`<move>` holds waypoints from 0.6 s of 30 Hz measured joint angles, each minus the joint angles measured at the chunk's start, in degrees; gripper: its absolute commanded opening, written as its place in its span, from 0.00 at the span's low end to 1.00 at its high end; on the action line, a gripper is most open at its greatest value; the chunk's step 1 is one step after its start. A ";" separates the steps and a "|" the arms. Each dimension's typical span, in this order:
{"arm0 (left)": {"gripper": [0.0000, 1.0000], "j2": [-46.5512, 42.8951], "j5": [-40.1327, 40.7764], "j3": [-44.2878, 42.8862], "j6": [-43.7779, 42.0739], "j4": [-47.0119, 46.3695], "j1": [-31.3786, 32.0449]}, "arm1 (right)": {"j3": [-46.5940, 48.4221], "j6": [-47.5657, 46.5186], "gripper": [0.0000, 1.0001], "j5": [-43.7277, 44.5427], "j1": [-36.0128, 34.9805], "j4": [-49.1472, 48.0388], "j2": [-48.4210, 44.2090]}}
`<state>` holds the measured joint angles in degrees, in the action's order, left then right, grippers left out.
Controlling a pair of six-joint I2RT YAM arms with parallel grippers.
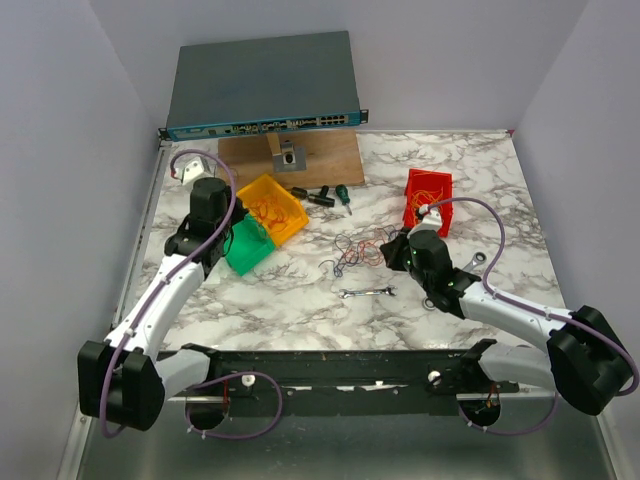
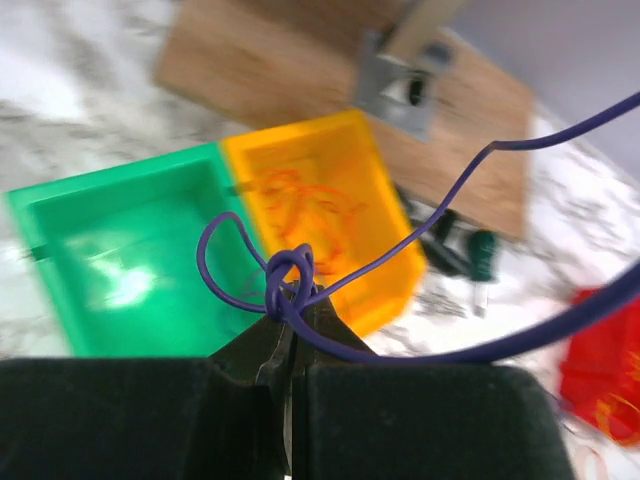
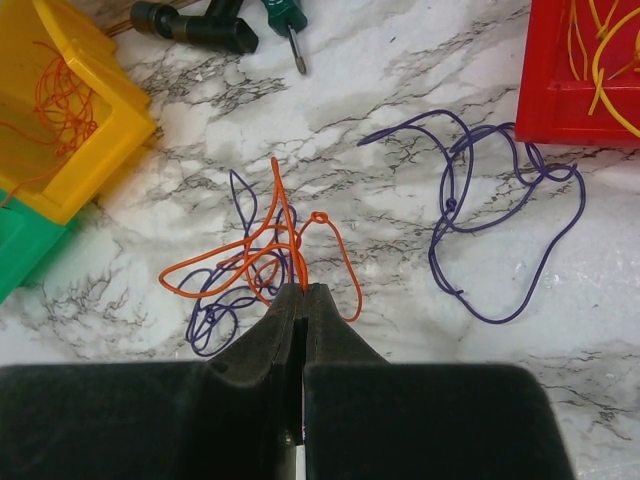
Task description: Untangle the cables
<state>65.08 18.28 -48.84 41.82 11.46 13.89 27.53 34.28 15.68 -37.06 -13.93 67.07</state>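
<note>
Right wrist view: the right gripper [image 3: 303,292] is pinching an orange wire [image 3: 285,215], jaws closed on it, low over the marble table [image 3: 420,110].
Tangle: the orange wire is weaving through a purple strand [image 3: 212,318] right at the fingertips. A second purple strand [image 3: 452,205] is lying apart, near the red bin [image 3: 545,90].
Left wrist view: the left gripper [image 2: 290,305] is clamping a knotted purple wire [image 2: 285,270], holding it above the green bin [image 2: 60,250] and yellow bin [image 2: 390,180].
Handling: the cables are looking light, thin and springy, so they are probably slipping and curling back easily.
Hold: I am thinking a pinch close to a crossing is giving the most control, with gentle pulls.
</note>
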 measured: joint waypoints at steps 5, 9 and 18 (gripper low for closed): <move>0.00 -1.18 -14.12 -2.69 -0.42 -4.83 -0.02 | 0.04 -0.31 0.01 -0.02 0.00 0.00 0.02; 0.00 -0.02 -24.79 -9.90 0.28 -6.23 0.00 | 0.24 -0.31 0.01 -0.31 0.00 -0.02 0.15; 0.00 -2.34 -32.48 -14.10 1.99 -9.18 -0.04 | 0.28 -0.33 0.01 -0.59 0.00 0.04 0.02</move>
<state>62.74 -14.20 -62.94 43.81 2.28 13.85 27.81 33.95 15.09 -37.06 -13.89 67.09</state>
